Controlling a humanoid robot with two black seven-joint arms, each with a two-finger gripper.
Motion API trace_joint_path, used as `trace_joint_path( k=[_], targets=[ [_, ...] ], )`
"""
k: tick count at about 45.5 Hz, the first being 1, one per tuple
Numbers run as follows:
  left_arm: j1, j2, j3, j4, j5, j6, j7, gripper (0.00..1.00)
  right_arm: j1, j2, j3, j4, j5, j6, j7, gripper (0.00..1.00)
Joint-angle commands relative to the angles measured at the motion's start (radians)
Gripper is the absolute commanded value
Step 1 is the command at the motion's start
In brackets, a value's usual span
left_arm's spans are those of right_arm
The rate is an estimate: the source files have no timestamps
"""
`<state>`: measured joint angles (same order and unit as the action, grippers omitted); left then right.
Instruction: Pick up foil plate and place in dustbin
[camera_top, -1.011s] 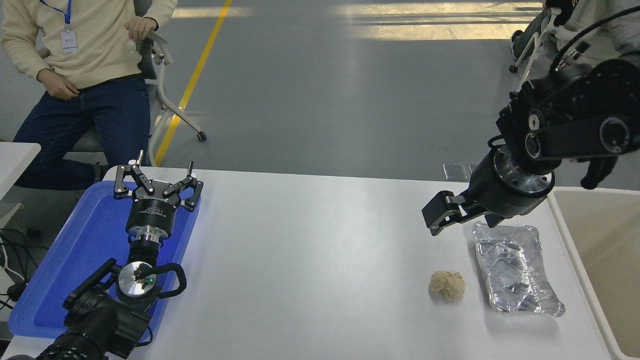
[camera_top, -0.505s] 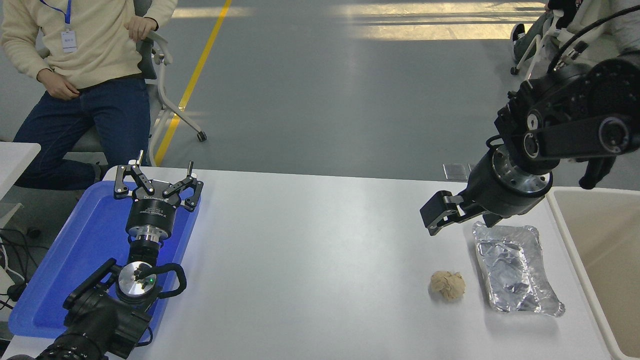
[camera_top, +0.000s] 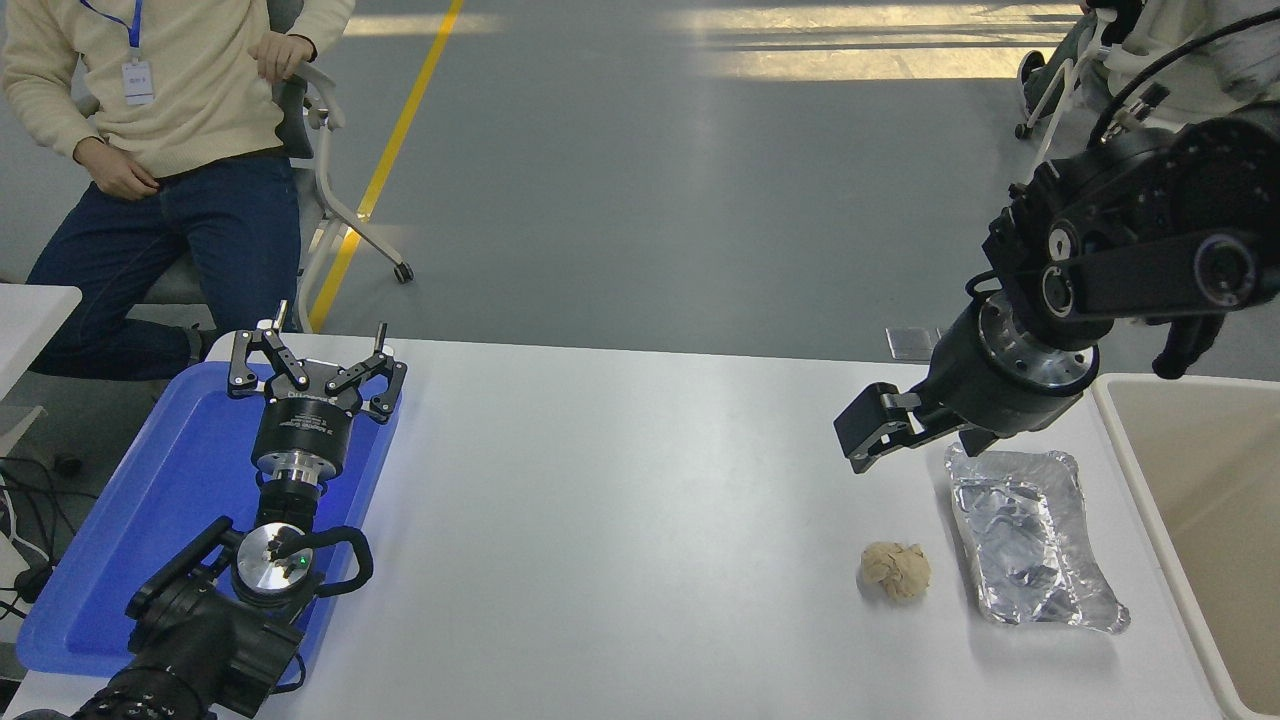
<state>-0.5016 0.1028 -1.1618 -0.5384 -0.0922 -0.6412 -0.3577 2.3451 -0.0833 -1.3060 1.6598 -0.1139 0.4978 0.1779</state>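
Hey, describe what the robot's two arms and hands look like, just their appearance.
Both arms are black. The left hand has skeletal linkage fingers on a cylindrical body with white lettering, a silver wrist ring and a looping black cable. The right hand has blockier black fingers, a silver bolted flange and a thin cable.

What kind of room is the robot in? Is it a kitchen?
Probably not a kitchen; it looks like a robot lab or workshop. The grey floor has a yellow line painted on it, a person sits on a wheeled chair, and the white table holds practice things.
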Motion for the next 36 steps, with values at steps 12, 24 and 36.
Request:
trace_joint_path(
  k=[12, 24, 36],
  targets=[
    [0.0, 0.0, 0.001, 0.0, 0.0, 0.0, 0.0, 1.0, -0.001, 0.004, 0.039, -0.002, 0.003, -0.004, 0.0, 1.0],
    [0.0, 0.002, -0.001, 0.0, 0.0, 0.0, 0.0, 1.0, -0.001, -0.004, 0.039, 0.015, 0.016, -0.01, -0.002, 1.0],
    [0.0, 0.002, 0.001, 0.0, 0.0, -0.001, 0.0, 1.0, 0.0, -0.004, 0.044, 0.014, 0.022, -0.01, -0.002, 1.0]
  ],
)
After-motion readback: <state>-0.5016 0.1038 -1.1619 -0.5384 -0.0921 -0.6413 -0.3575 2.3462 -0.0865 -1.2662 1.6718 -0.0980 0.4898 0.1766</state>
